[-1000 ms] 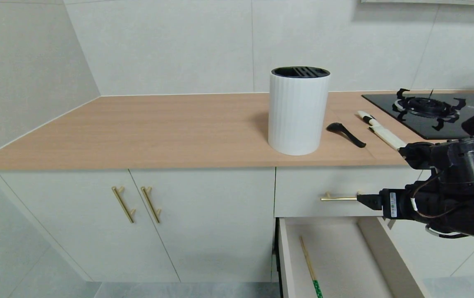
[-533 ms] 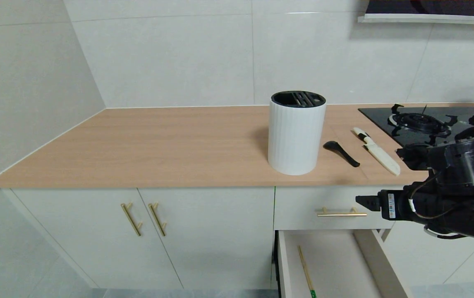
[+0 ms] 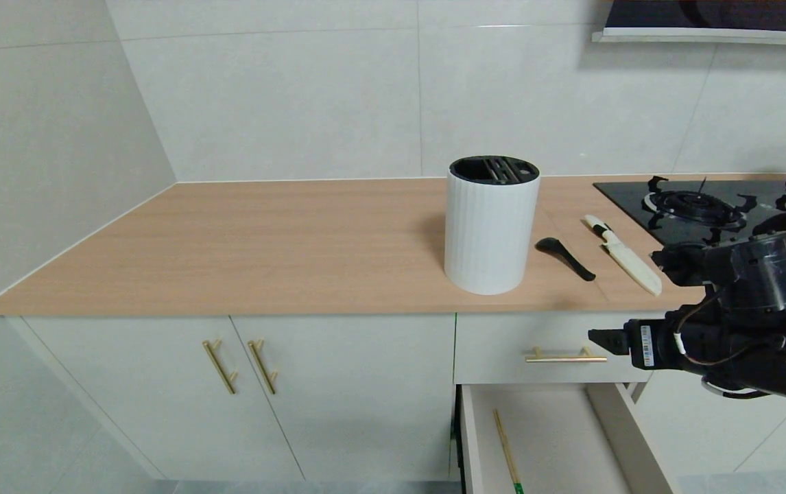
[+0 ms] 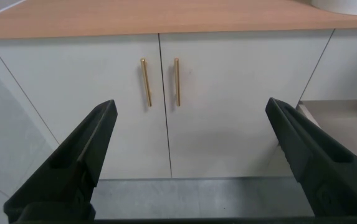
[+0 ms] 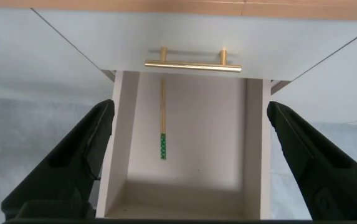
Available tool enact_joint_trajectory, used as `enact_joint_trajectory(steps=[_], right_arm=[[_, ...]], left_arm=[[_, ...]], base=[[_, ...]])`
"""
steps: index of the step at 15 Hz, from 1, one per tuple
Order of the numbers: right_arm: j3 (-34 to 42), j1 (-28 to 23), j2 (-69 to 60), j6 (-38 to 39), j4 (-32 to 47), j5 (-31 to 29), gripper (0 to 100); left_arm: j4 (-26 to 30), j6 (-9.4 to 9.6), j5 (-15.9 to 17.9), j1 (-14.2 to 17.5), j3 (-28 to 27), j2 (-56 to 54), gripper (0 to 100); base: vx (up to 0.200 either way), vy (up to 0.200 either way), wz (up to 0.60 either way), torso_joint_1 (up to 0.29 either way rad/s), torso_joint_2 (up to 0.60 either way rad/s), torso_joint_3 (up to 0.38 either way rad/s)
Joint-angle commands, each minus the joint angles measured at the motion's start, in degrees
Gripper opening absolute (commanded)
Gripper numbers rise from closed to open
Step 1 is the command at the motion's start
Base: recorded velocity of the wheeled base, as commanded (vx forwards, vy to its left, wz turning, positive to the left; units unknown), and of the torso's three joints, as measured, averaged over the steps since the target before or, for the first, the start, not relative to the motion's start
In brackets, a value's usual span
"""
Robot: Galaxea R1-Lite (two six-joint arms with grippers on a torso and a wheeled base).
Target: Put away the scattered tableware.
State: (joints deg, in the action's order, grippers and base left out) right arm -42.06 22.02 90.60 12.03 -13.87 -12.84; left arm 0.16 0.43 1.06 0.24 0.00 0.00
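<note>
Lengthwise in drawer (image 3: 629, 439), chopsticks (image 3: 505, 453), green end frontward, left gripper (image 4: 189, 109), right gripper (image 5: 189, 109) gaping empty

Scene was brightly and evenly lit. Diffuse light from above-right was inferred from the soft shadow thrown left of the white holder (image 3: 491, 233) onto the countertop (image 3: 263, 247). Mild reflections were noted on the hob glass (image 3: 629, 199) (no hard glare). Wall lines were bent at the head view's left edge.
</note>
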Motion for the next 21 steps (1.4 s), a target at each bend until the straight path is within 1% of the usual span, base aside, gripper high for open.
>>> enact_joint_trajectory(steps=[1,2,4,5,6,7,11,12,13,16,17,19,21], right_arm=[[-0.83,-0.13,0.81,0.01,-0.1,0.0,100],[-1.8,-0.31,1.33,0.01,-0.28,0.27,100],[-7.07,-3.82,7.49,-1.57,-3.27,1.24,100],[-7.86,-4.26,8.63,-2.19,-3.88,1.5,100],[-10.33,-5.84,11.7,-3.68,-5.99,2.2,100],[-14.46,-6.72,15.4,-5.62,-7.48,3.26,100],[-27.64,-9.36,24.8,-10.63,-7.22,5.1,100],[-29.22,-9.8,25.85,-11.24,-7.13,5.63,100],[-32.83,-11.21,27.96,-12.3,-7.13,8.18,100],[-33.88,-14.46,28.75,-14.41,-7.57,15.74,100],[-33.88,-15.07,28.84,-14.84,-7.57,16.44,100],[-33.79,-15.6,29.11,-15.37,-7.57,19.78,100],[-33.79,-15.34,30.42,-16.6,-7.57,20.75,100]], left_arm=[[0.02,0.01,-0.01,0.02,0.0,0.0,100],[0.02,0.01,-0.01,0.02,0.0,0.0,100],[0.02,0.01,-0.01,0.02,0.0,0.0,100],[0.02,0.01,-0.01,0.02,0.0,0.0,100],[0.02,-0.08,-0.01,0.02,0.0,0.0,100],[0.02,0.01,-0.01,0.02,0.0,0.0,100],[0.02,-0.08,-0.01,0.02,0.0,0.0,100],[0.02,0.01,-0.01,0.02,0.0,0.0,100],[0.02,0.01,-0.01,0.02,0.0,0.0,100],[0.02,0.01,-0.01,0.02,0.0,0.0,100],[0.02,-0.08,-0.01,0.02,0.0,0.0,100],[0.02,0.01,-0.01,0.02,0.0,0.0,100],[0.02,0.01,-0.01,0.02,0.0,0.0,100]], base=[[0.0,0.0,0.0,0.0,0.0,0.0],[0.0,0.0,0.0,0.0,0.0,0.0],[0.0,0.0,0.0,0.0,0.0,0.0],[0.0,0.0,0.0,0.0,0.0,0.0],[0.0,0.0,0.0,0.0,0.0,0.0],[0.0,0.0,0.0,0.0,0.0,0.0],[0.0,0.0,0.0,0.0,0.0,0.0],[0.0,0.0,0.0,0.0,0.0,0.0],[0.0,0.0,0.0,0.0,0.0,0.0],[0.0,0.0,0.0,0.0,0.0,0.0],[0.0,0.0,0.0,0.0,0.0,0.0],[0.0,0.0,0.0,0.0,0.0,0.0],[0.0,0.0,0.0,0.0,0.0,0.0]])
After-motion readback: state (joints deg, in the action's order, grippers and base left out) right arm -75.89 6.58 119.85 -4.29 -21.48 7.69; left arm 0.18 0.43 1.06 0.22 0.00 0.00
